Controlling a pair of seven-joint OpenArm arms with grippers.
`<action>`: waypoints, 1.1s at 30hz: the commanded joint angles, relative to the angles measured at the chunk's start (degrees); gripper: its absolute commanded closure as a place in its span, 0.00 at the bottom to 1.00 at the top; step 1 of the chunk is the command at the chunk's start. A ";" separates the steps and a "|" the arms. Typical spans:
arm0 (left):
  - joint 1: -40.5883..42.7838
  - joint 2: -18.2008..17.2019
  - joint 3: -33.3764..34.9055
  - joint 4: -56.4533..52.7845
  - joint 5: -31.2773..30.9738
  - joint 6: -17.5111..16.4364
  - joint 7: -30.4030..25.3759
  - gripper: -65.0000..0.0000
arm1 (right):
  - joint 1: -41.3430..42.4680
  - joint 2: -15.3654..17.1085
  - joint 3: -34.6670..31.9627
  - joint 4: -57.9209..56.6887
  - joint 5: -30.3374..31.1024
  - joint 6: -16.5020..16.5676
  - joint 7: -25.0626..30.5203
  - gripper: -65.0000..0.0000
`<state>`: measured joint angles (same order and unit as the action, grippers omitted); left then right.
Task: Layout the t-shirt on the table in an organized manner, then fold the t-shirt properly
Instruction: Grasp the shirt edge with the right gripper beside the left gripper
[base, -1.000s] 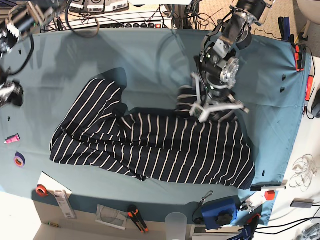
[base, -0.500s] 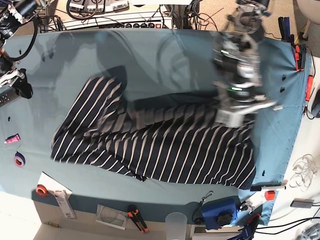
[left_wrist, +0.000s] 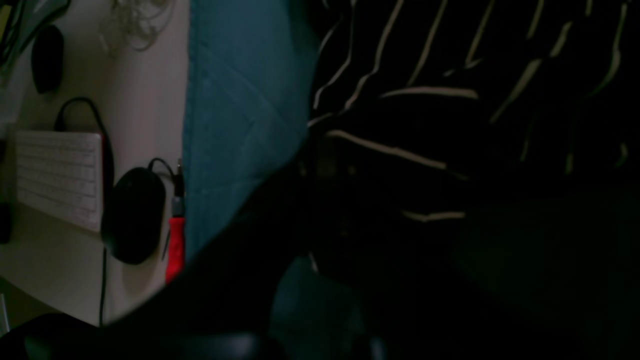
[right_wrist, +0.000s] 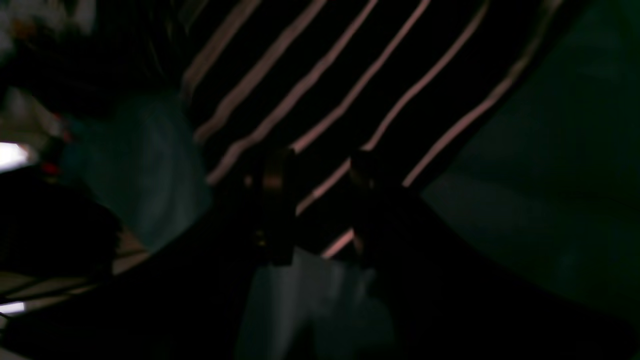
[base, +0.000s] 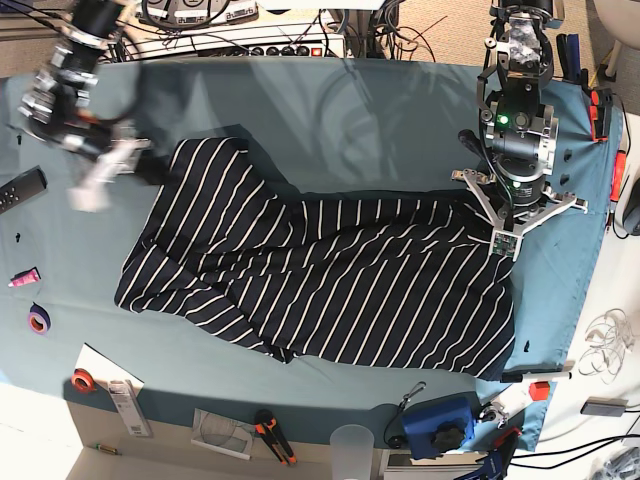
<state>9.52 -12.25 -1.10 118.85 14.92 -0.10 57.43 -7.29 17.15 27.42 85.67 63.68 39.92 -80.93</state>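
Note:
The dark, white-striped t-shirt (base: 330, 280) lies spread across the teal table (base: 330, 110), with one sleeve pointing to the upper left. My left gripper (base: 505, 238) is at the shirt's upper right corner, shut on its edge. The left wrist view is dark, with striped fabric (left_wrist: 450, 75) bunched right at the fingers. My right gripper (base: 105, 178) hovers, blurred, just left of the upper-left sleeve. Its wrist view shows two fingers (right_wrist: 272, 200) apart, open, with the striped t-shirt (right_wrist: 350, 75) showing between and beyond them.
Along the front edge lie orange-handled pliers (base: 275, 437), a clear cup (base: 352, 445), a blue box (base: 440, 425) and tape rolls (base: 38, 320). A black remote (base: 20, 190) sits at far left. A keyboard (left_wrist: 57, 175) and a mouse (left_wrist: 132, 215) lie beyond the table's right edge.
My left gripper has pulled the shirt's bunched upper part to the right, spreading it flatter. The right arm has swung in from the far left to the upper-left sleeve.

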 joint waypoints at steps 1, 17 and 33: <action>-0.63 -0.28 -0.17 1.05 0.44 0.09 -0.92 1.00 | 0.46 1.11 -0.63 1.01 -0.94 0.08 0.93 0.72; -0.63 -0.26 -0.17 1.05 0.39 0.11 -2.58 1.00 | 0.50 1.09 -12.70 1.03 -11.28 -0.52 3.23 0.72; -0.63 -0.26 -0.17 1.05 -1.68 0.09 -2.38 1.00 | 7.48 0.15 -11.19 15.91 -15.58 -0.48 8.57 1.00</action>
<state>9.52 -12.23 -1.10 118.85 12.69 -0.10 56.10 -0.84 16.34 15.99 100.68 46.65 39.05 -73.63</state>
